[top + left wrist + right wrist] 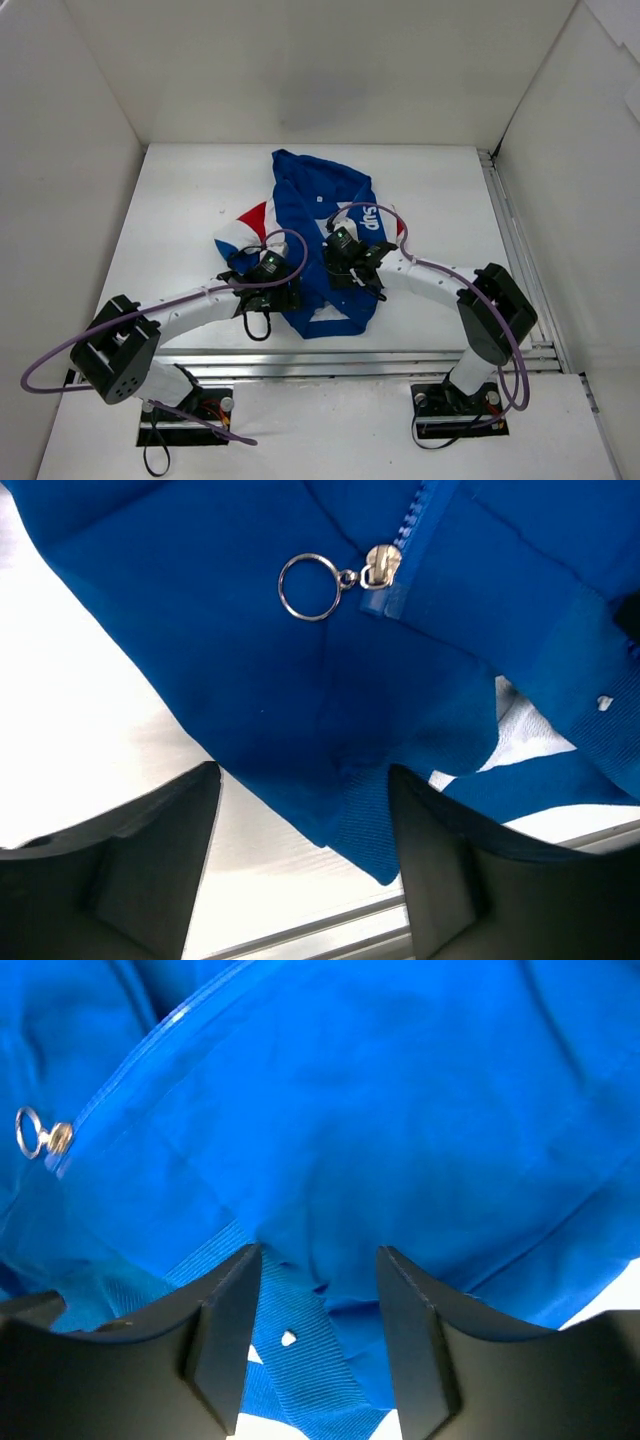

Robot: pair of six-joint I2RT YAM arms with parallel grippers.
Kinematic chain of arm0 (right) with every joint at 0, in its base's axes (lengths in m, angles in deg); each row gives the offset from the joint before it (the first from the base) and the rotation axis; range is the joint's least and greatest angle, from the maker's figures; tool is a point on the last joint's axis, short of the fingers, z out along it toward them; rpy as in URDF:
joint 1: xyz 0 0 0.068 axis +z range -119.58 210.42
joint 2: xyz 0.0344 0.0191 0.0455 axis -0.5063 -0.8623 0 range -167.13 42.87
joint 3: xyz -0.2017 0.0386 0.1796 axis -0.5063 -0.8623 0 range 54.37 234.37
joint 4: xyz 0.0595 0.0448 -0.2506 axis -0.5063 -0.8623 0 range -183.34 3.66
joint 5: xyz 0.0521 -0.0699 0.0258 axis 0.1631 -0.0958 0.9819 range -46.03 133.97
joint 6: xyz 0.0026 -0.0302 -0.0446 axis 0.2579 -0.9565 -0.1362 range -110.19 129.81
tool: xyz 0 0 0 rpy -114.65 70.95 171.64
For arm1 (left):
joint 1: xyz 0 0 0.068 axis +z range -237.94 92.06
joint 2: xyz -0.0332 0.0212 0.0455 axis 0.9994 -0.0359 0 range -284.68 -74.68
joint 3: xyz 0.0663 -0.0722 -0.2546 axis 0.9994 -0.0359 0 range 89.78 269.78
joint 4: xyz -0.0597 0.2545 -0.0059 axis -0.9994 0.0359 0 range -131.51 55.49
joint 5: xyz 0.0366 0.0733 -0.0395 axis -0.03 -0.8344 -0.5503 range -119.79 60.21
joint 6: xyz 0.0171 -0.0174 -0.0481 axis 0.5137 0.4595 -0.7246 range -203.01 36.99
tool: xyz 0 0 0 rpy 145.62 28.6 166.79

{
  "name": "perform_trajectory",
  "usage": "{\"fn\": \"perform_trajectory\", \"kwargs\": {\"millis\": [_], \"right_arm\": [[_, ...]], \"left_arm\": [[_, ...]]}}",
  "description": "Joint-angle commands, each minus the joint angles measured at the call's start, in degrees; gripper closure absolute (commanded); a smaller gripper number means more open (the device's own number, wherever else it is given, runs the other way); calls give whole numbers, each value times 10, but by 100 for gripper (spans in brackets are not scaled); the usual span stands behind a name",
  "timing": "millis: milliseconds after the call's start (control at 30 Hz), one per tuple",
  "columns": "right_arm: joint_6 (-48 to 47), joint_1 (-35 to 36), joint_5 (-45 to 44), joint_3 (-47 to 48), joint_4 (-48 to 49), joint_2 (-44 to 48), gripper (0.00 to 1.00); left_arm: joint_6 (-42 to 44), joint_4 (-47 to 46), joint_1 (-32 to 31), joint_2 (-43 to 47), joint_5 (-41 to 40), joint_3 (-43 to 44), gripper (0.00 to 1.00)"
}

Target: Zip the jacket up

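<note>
The blue jacket (318, 250), with red and white panels on its left, lies crumpled mid-table. Its silver zipper slider (384, 564) with a ring pull (310, 587) sits low on the front, also seen as the slider (58, 1138) at the far left of the right wrist view. My left gripper (300, 780) straddles the bottom hem corner (375, 825). Its jaws are open: the right finger touches the cloth and bare table shows beside the left finger (150, 860). My right gripper (318, 1260) is closing on the ribbed hem band (315, 1345), with cloth bunched between its fingers.
White walls enclose the white table (180, 220) on three sides. A metal rail (360, 355) runs along the near edge just below the jacket's hem, and another rail (510, 230) runs along the right side. Purple cables loop over both arms.
</note>
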State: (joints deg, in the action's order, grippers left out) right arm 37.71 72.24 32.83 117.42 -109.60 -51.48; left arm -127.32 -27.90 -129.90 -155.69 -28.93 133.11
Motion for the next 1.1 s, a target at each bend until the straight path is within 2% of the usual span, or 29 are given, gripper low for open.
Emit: {"fn": "perform_trajectory", "kwargs": {"millis": [0,67,200,233,333,367,400,433,600,767,833,900,1033,1067], "right_arm": [[-28,5,15,9,23,6,56],[-39,5,10,0,23,8,61],[-60,4,5,-13,22,8,80],[-68,5,2,-13,23,8,84],[-79,5,-11,-21,23,9,94],[-82,4,-15,-23,22,9,100],[-86,3,-23,-24,21,11,100],[-88,3,-35,-28,21,17,100],[-107,4,-63,-44,-6,101,100],[-113,21,-132,-46,-94,181,100],[-110,27,-113,-39,-114,198,100],[-108,37,-104,-26,-136,194,100],[-89,46,-103,17,-240,136,100],[-67,53,-114,22,-257,124,100]], "left_arm": [[-4,-26,-2,8,6,2,40],[0,-31,-2,2,8,-2,51],[6,-39,-2,-17,27,-1,69],[7,-40,3,-19,30,1,78],[12,-42,3,-24,32,2,90],[16,-40,3,-24,32,2,92],[19,-38,8,-24,31,2,98],[20,-33,13,-19,29,2,100],[39,-11,36,16,22,-11,100],[68,37,42,50,5,-6,100],[72,49,42,62,3,-11,100],[71,55,42,74,-5,-19,100],[59,84,42,82,-35,-20,99],[57,91,42,84,-39,-18,97]]}}
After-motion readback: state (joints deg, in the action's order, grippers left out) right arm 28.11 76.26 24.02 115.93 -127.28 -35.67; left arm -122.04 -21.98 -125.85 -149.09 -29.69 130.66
